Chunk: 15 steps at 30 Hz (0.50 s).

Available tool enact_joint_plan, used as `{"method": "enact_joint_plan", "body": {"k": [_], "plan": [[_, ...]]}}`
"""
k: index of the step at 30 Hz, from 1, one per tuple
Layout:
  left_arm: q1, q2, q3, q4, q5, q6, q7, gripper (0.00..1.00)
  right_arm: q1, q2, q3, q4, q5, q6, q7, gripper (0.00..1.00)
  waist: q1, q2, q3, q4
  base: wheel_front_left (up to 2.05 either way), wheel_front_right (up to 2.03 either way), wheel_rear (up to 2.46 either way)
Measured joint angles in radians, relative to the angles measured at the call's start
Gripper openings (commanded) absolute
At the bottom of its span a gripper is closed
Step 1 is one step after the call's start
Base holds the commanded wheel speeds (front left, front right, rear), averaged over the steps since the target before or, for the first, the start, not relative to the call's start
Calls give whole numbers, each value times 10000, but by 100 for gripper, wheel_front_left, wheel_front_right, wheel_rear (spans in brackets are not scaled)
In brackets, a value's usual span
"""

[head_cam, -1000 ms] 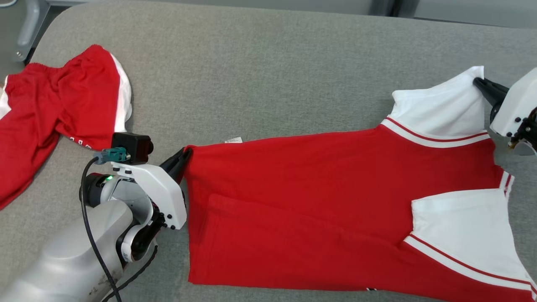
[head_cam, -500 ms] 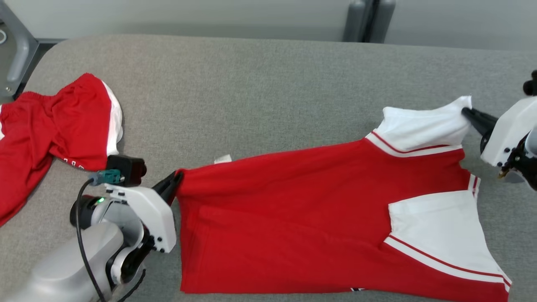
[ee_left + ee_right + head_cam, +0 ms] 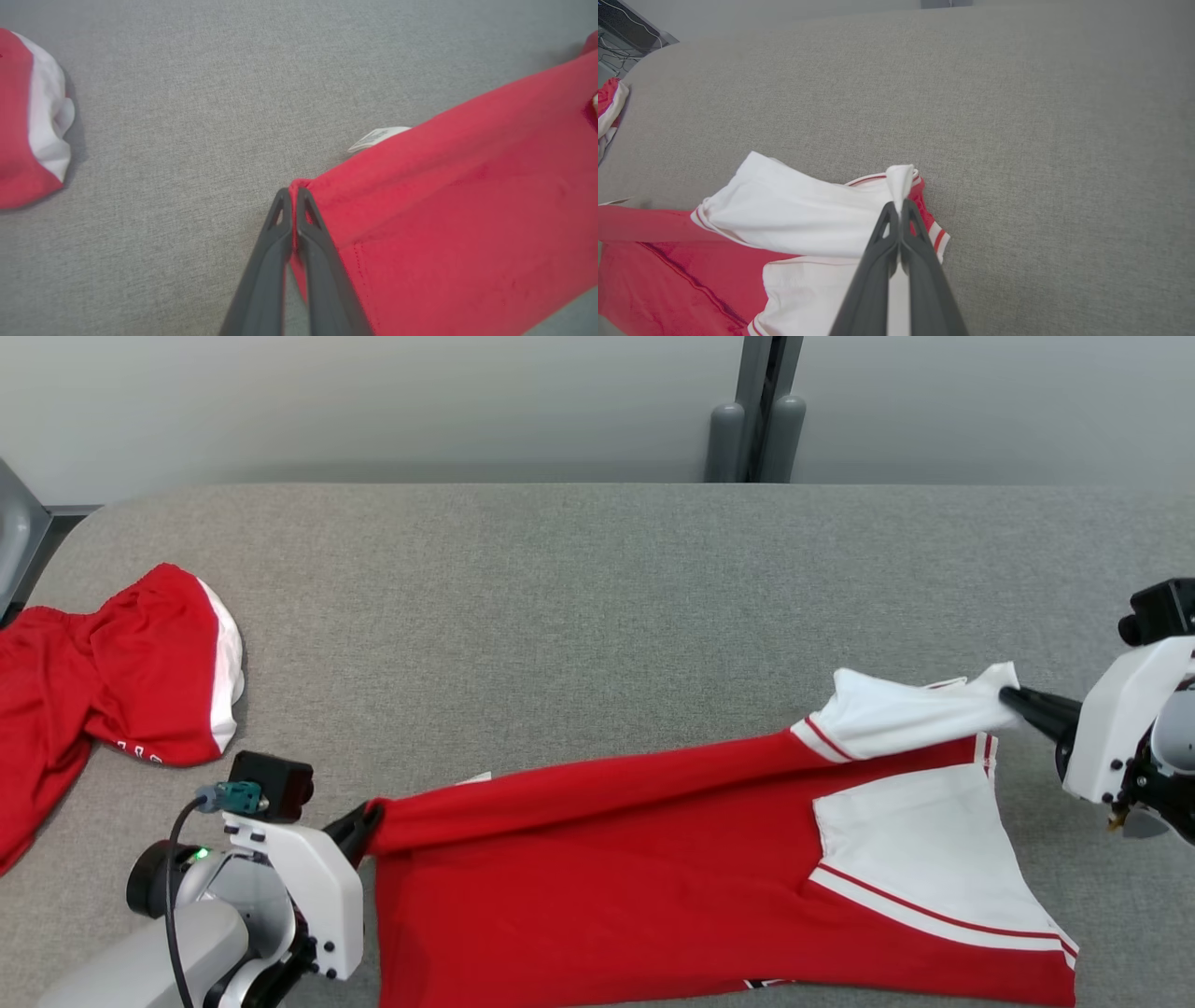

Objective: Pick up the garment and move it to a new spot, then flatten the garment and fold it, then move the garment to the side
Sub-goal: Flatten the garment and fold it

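Right now the red jersey garment with white short sleeves and red-and-white striped trim [image 3: 597, 859] lies stretched left to right across the near half of the grey woven fabric tabletop [image 3: 560, 579]. Its far edge is lifted and taut, and its near part rests on the surface. My left gripper [image 3: 293, 198] is pinched tight on the far-left hem corner. My right gripper [image 3: 900, 212] is clamped on the tip of the far white sleeve at the right end.

That right hold is only a thin nip of sleeve cloth, so I judge a hard pull could slip it free and drop that side in a crumple. Uneven pull between my two arms could skew the body and set a crooked crease. The small red shorts with white side panels [image 3: 121, 681] sit well apart at the far left, so I see little risk of a snag.

A small white sewn-in tag [image 3: 379, 136] sticks out just beside the left corner, its print too small to read. A sliver of black-and-white lettering peeks out at the garment's near edge, unreadable, as are the white marks on the shorts' hem
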<state>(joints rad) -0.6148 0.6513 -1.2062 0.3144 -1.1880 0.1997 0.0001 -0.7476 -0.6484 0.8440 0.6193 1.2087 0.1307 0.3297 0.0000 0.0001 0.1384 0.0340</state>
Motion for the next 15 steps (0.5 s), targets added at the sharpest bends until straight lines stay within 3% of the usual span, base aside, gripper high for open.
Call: {"method": "enact_joint_plan", "body": {"k": [9,15], "plan": [[382,487,-261,-895,90,384,541,0,672,-299,159,-564,351,0,617,0,0,0,-196,-100,0,0,0],[579,640,-397,-1233,71,408,1051,0,1039,-451,90,-830,499,0,846,0,0,0,-285,-54,0,0,0]]}}
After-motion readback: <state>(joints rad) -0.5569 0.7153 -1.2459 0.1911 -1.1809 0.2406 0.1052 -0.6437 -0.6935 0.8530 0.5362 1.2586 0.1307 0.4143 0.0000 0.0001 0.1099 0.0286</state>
